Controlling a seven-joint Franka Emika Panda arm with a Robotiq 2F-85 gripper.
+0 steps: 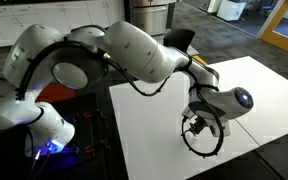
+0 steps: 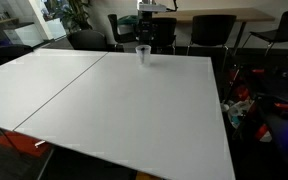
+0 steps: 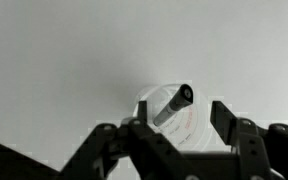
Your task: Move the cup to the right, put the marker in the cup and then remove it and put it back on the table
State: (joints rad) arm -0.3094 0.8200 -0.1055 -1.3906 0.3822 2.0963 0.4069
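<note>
The hand (image 3: 178, 118) is spread, its fingers (image 3: 224, 118) wide apart, over the clear cup (image 3: 191, 132), which stands on the white table (image 3: 64, 60). Whether the fingers touch it I cannot tell. The black marker (image 3: 173, 106) leans inside the cup, directly beneath the hand.

The tabletop (image 2: 114, 110) lies bare over both panels, so passage is wide across it. Only the cup (image 2: 142, 52) stands near one edge, the marker (image 3: 174, 105) slanting inside it. In the wrist view the tool (image 3: 177, 122) is over the cup, its fingers spread, with bare tabletop all round.
</note>
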